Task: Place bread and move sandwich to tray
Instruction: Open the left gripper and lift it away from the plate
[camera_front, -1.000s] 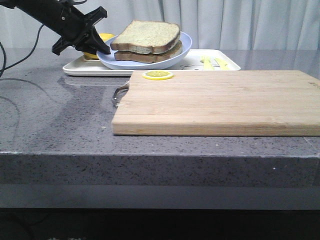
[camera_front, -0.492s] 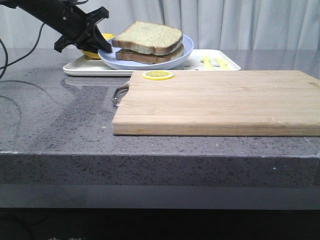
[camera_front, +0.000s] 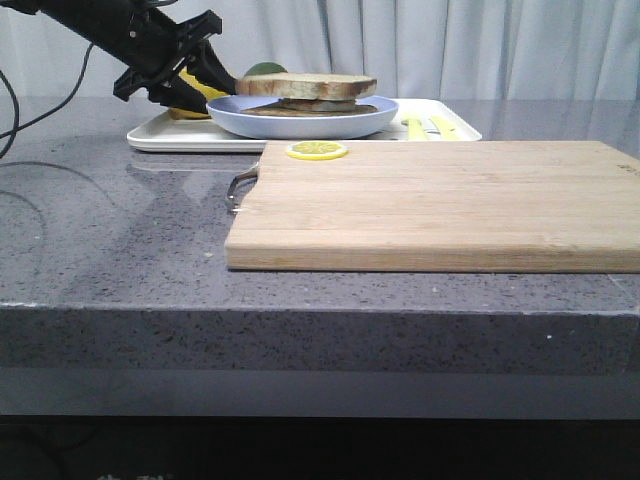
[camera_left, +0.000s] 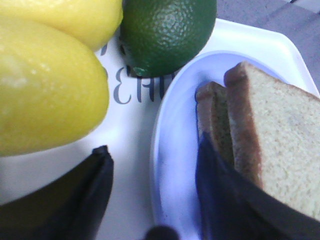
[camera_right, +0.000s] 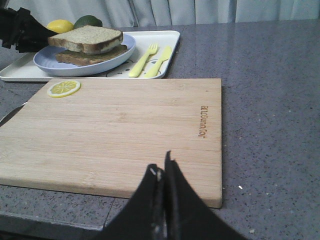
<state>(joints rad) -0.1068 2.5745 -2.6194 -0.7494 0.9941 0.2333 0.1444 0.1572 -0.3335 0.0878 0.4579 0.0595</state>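
Note:
The sandwich lies on a round pale-blue plate, with the bread as its top slice. The plate rests flat on the white tray at the back left of the table. My left gripper is at the plate's left edge and stands open. In the left wrist view the plate's rim runs between the spread fingers without being pinched. My right gripper is shut and empty, hovering over the near edge of the cutting board.
Two lemons and a green fruit sit on the tray just beyond my left gripper. Yellow cutlery lies on the tray's right part. A lemon slice rests on the wooden board's far left corner.
The plate was tilted up on the side away from the gripper and has come down flat on the tray. My left gripper's jaws have spread apart at the rim.

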